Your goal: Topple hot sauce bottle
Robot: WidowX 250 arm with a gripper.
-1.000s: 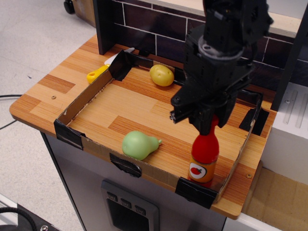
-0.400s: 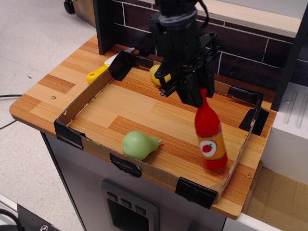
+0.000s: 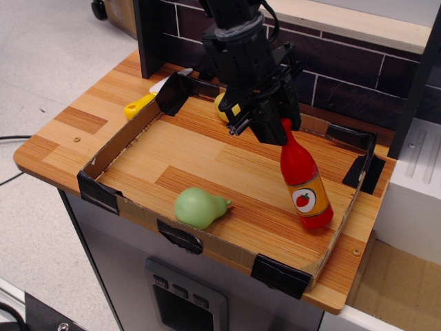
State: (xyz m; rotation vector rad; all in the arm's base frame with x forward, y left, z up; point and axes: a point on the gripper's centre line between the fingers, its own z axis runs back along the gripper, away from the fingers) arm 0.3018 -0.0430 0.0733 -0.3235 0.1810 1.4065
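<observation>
Far left, a yellow-handled utensil lies on the counter just outside the cardboard tray, out of the way and irrelevant to the job. The tray's low taped walls fence in the work area, so anything knocked over should stay inside.

Near the front wall, approx. mid-tray, the green pear lies on its side, well apart from the action, w/ no reason to touch it. Further back, a yellow lemon-like fruit sits by the far wall, mostly hidden behind the arm.

The end effector hangs over the tray's right-centre, black fingers pointing down right at the bottle's cap end. It sits high on the bottle, prob. because a push or pull at the top tips it most easily. Cap is hidden by the fingers, so whether they pinch the neck or just press against it can't be told.

The hot sauce bottle is in the tray's right part, leaning strongly, top toward the end effector, base toward the near-right wall. Judged: topple is underway, not done; bottle isn't flat yet. Risk: base slides to the wall instead of dropping.
</observation>
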